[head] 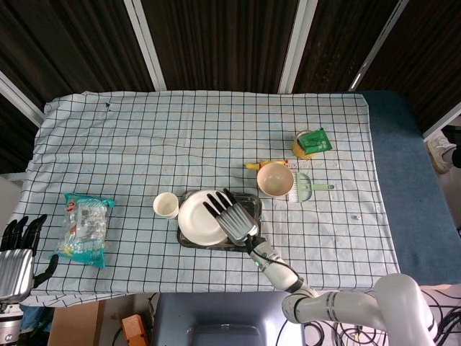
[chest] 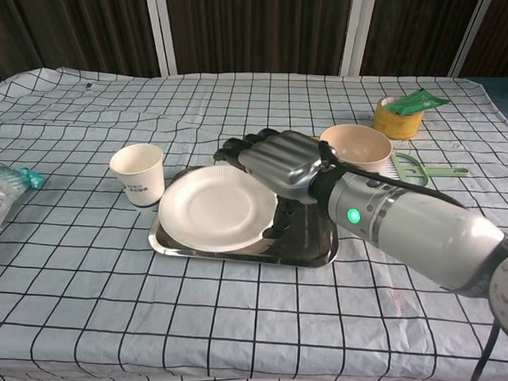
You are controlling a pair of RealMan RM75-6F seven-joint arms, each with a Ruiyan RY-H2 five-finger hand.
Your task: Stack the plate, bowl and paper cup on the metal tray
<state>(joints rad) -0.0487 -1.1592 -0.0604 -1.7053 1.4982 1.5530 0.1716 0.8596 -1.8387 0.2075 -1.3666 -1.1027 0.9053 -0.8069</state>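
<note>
Plate on the tray, right hand at its edge.

Plate (chest: 211,207) lying in the metal tray (chest: 306,252), tilted, its left rim raised on the tray's left edge, and at its right rim the right hand (chest: 276,162), whose fingers curl over that edge while the thumb seems to sit beneath; probably pushing the plate to settle or centre it, though contact underneath stays hidden. Tilt and overhang toward the tray's left suggest placement not yet finished. Paper cup (chest: 137,174) upright just left of the tray, bowl (chest: 355,145) to the far right, both within reach for stacking next. Left hand (head: 16,249) parked off the near-left table edge, fingers apart, holding nothing.
</note>
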